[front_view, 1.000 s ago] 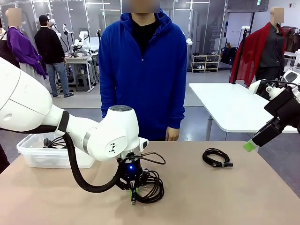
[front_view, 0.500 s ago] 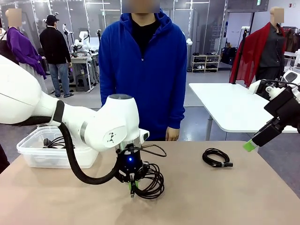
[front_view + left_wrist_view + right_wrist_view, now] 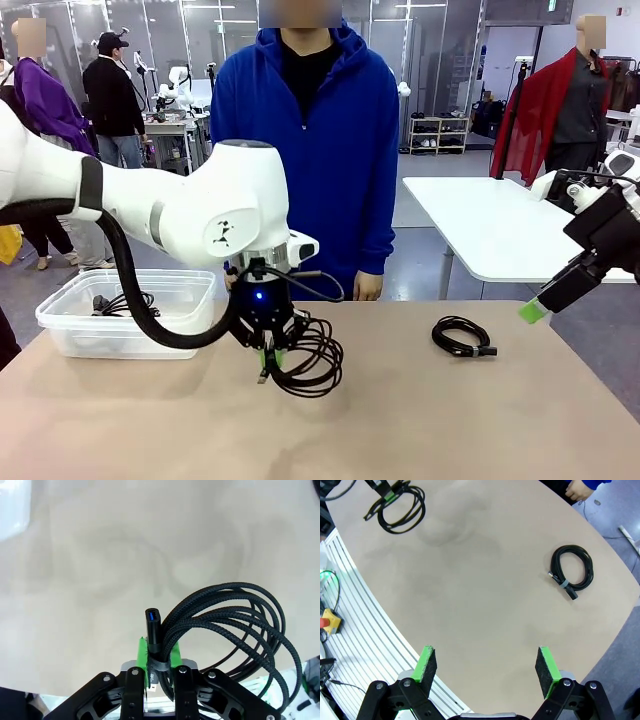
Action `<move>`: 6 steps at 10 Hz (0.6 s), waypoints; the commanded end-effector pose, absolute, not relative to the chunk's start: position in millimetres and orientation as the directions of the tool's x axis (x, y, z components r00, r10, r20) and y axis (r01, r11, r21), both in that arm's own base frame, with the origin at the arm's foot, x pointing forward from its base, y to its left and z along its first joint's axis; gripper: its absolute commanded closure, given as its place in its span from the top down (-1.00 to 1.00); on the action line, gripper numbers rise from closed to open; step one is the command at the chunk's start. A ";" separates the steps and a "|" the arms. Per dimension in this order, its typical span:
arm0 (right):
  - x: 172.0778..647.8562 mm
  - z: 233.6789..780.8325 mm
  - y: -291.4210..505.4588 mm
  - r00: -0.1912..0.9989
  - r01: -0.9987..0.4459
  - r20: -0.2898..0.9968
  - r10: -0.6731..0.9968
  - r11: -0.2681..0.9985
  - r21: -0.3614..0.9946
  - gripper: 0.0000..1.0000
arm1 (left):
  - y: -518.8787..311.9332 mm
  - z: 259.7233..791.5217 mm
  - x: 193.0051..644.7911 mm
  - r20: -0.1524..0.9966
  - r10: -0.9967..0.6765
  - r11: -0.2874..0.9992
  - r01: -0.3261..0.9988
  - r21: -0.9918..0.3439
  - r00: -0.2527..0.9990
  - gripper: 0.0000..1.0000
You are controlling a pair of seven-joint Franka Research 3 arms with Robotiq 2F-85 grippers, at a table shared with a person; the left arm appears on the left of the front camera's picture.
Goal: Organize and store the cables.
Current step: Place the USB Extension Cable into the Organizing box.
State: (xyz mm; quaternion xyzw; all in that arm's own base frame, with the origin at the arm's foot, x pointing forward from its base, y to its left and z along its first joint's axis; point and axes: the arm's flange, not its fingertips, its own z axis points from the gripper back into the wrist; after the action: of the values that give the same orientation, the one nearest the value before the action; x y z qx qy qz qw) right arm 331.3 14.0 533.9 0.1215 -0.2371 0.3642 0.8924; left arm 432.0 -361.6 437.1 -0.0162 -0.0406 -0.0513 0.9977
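Beige worktop (image 3: 450, 420) fills the near ground, and a person (image 3: 305, 150) in a blue hoodie stands at its far side. Over the middle-left, the left pincer (image 3: 266, 365) is clamped on a coiled black braided cable (image 3: 305, 358), its green pads nipping the strands at a grey band. The plug (image 3: 153, 625), blue inside its mouth, stands up between the fingers. The loops hang to one side, clear of the worktop. Farther right, a second coil (image 3: 462, 337) with a grey band lies flat on the surface. At the right edge, the right pincer (image 3: 533, 311) hangs with its jaws spread wide, empty. A clear plastic bin (image 3: 60, 325) at the far left holds more black cord (image 3: 120, 303).
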 end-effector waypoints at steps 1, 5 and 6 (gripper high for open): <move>331.3 533.2 13.5 0.628 -0.703 0.500 0.596 0.710 0.036 1.00 | -356.3 440.3 439.1 0.124 -0.139 0.990 0.141 -0.004 0.982 -0.76; 331.3 533.2 13.5 0.628 -0.703 0.500 0.596 0.710 0.036 1.00 | -355.1 442.4 439.9 0.110 -0.125 0.992 0.127 -0.012 0.986 -0.76; 331.3 533.2 13.5 0.628 -0.703 0.500 0.596 0.710 0.036 1.00 | -355.1 442.4 439.9 0.110 -0.125 0.992 0.127 -0.012 0.986 -0.76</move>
State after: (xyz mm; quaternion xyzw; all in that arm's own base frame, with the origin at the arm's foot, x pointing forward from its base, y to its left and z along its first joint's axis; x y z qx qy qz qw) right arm 331.3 14.0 533.9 0.1215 -0.2371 0.3641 0.8924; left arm 439.9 -356.4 441.5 -0.0089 -0.0563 -0.0655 0.9962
